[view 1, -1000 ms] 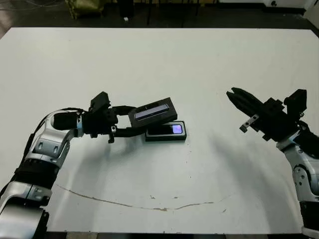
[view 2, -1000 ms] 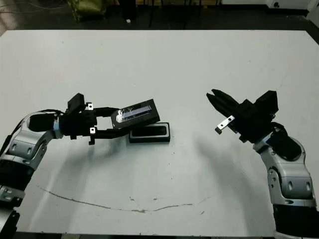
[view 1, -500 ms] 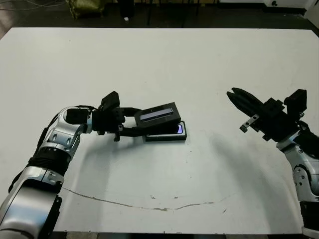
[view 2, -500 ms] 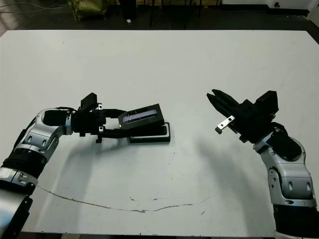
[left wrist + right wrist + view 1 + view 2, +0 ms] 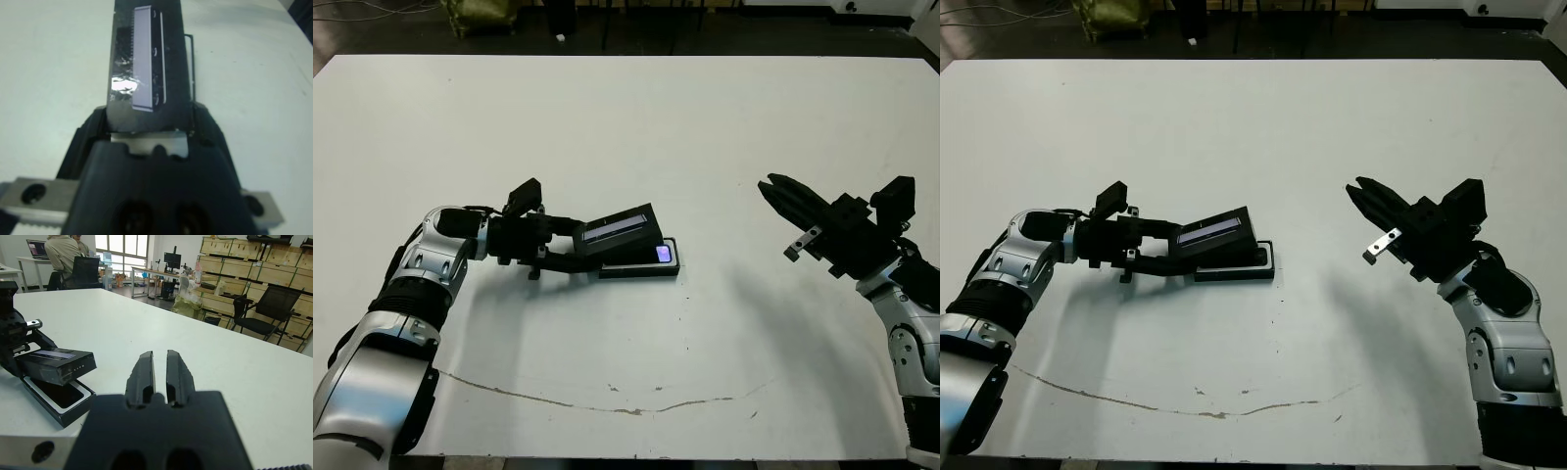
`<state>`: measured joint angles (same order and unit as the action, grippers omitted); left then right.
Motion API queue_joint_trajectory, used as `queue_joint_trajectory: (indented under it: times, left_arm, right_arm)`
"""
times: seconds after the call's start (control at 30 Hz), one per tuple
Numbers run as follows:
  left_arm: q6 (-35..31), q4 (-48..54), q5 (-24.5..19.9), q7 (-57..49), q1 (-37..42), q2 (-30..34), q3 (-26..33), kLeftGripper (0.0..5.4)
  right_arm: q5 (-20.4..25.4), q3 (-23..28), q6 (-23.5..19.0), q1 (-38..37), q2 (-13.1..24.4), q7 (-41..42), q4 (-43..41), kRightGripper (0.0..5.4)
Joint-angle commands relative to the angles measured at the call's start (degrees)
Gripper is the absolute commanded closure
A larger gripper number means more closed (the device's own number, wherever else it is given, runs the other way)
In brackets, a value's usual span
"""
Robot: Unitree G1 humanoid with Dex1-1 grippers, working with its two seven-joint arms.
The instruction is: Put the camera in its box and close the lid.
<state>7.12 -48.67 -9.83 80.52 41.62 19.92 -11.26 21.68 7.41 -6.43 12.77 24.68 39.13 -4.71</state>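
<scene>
Lid (image 5: 622, 231), flat black rectangle with a silvery-grey stripe, hangs tilted just over the shallow black white-lined box (image 5: 641, 262), its far edge raised. Inside the box lies the slim black camera (image 5: 658, 255), its bluish-purple screen peeking out beside the lid. The left tool (image 5: 570, 242) is clamped on the lid's near edge. Well apart, above the white table (image 5: 636, 127), the right tool (image 5: 775, 191) hovers with fingers together, empty.
</scene>
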Motion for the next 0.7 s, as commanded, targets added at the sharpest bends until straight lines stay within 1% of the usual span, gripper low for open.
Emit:
queue_joint_trajectory:
  times: [0.03, 0.17, 0.4, 0.47, 0.6, 0.7]
  left_arm:
    - [0.52, -2.47, 1.42, 1.82, -0.71, -0.9, -0.72, 3.18]
    - [-0.73, -3.39, 2.32, 1.78, -0.19, -1.21, -1.08, 3.18]
    - [1.41, -3.16, 2.19, 1.7, -0.38, -1.9, -0.55, 3.18]
    - [1.71, -3.16, 2.31, 1.68, -0.17, -2.11, -0.5, 3.18]
    - [0.55, -3.22, 3.24, 1.1, 0.53, -2.43, -1.07, 3.18]
    - [-0.9, -3.06, 3.88, 0.74, 0.96, -2.7, -1.63, 3.18]
  right_arm:
    - [-0.24, 0.01, -0.01, -0.7, 0.42, 0.35, 0.95, 5.4]
    - [-0.28, -0.06, -0.22, -0.63, 0.53, 0.4, 0.98, 5.4]
    - [-0.73, -0.21, -1.69, -0.85, 0.9, -0.45, -0.15, 5.4]
    - [-0.69, -0.16, -1.09, -0.82, 0.83, -0.16, 0.16, 5.4]
    - [-0.36, -0.03, -0.37, -0.68, 0.6, 0.37, 0.83, 5.4]
    - [0.12, 0.12, -1.23, -0.82, 0.58, 0.28, 0.38, 5.4]
